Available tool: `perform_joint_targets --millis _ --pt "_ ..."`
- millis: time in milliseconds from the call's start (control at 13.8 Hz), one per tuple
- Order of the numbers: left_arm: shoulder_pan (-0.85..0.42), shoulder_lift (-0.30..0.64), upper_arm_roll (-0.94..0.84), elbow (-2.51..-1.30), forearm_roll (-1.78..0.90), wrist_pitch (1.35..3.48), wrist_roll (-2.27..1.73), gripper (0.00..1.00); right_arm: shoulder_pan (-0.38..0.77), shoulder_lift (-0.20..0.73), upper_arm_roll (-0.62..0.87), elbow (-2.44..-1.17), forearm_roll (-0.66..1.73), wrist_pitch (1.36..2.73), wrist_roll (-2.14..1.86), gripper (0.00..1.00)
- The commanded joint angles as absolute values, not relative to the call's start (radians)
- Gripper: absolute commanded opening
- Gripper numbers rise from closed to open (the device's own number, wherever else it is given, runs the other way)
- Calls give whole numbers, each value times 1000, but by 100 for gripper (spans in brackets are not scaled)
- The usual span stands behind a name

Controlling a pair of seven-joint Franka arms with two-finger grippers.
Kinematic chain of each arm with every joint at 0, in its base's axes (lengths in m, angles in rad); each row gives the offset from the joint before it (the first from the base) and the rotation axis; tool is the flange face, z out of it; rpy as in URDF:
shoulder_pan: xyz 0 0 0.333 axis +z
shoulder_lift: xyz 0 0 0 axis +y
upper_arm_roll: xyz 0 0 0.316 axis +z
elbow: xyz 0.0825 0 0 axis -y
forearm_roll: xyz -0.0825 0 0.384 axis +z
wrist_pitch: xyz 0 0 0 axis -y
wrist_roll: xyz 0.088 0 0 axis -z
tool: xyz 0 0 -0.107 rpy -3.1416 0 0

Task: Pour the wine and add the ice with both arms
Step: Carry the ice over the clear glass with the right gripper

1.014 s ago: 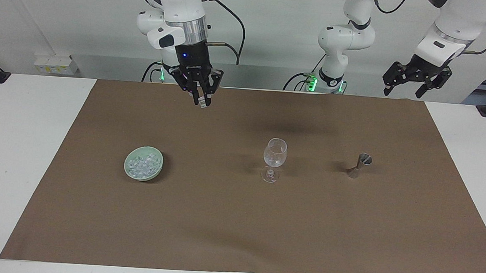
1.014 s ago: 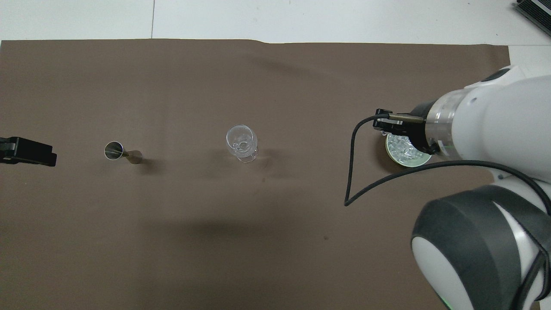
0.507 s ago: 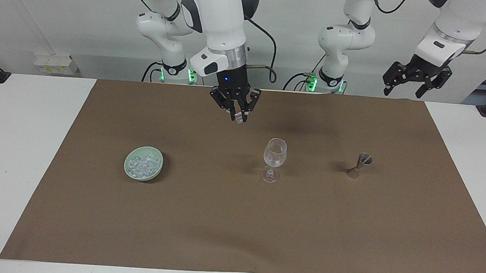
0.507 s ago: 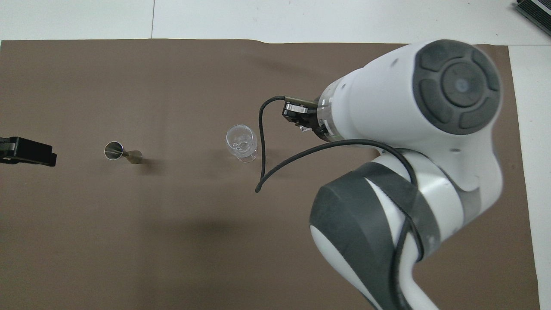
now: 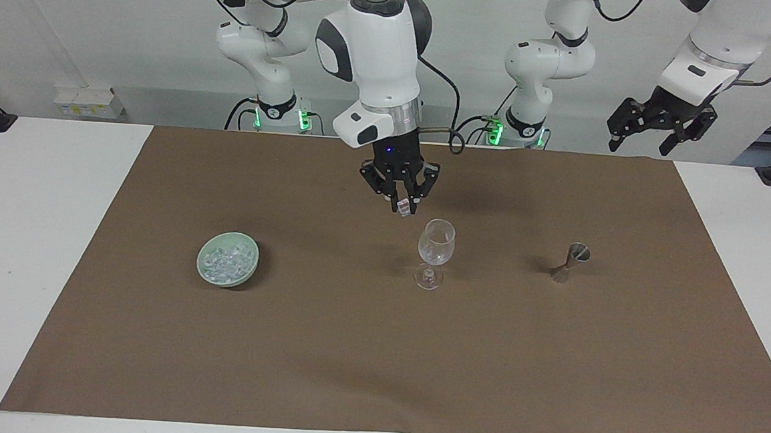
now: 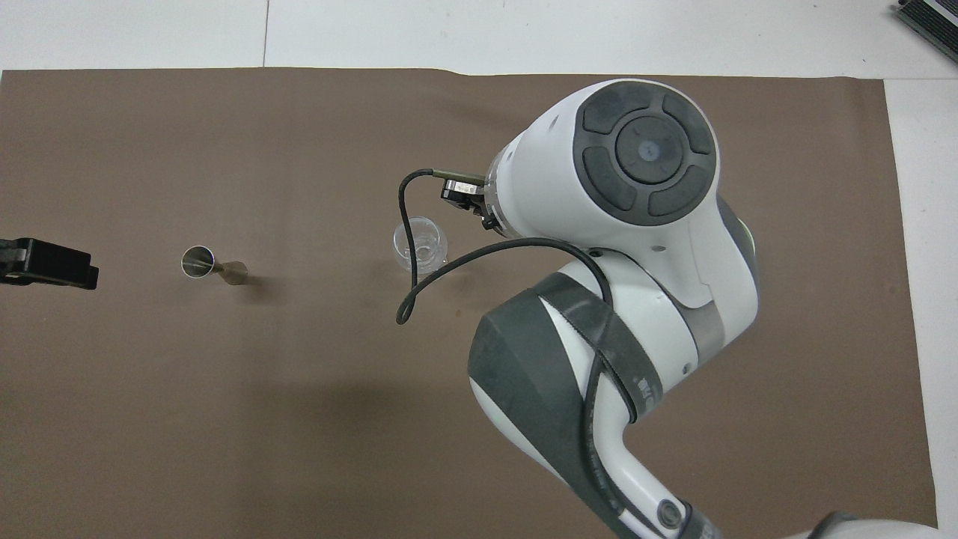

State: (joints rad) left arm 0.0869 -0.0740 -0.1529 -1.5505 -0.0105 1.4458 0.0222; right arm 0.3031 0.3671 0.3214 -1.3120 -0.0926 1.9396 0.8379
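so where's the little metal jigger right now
The small steel hourglass-shaped jigger stands upright on the brown mat, beside the clear stemmed wine glass, toward the left arm's end of the table.

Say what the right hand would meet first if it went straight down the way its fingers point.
Probably the brown mat, close beside the glass. The right hand, shut on an ice cube, is not yet over the rim; depth is unclear.

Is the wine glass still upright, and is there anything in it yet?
Upright: the wine glass stands on its foot on the brown mat. Some clear bits glint in the bowl; whether ice, cannot tell.
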Motion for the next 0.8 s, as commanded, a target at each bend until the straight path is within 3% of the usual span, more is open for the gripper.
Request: perform_joint_targets --millis 0,290,724 --pt "89 -101 -149 -1578 -2 1443 38 100 354 402 319 -1281 -112 1960 868 0" --pt "89 -101 -149 -1578 -2 1443 38 100 383 492 316 -1220 -136 2025 877 0" --pt "89 -100 -149 -1578 -2 1443 38 100 432 517 316 -1239 -193 2033 894 0"
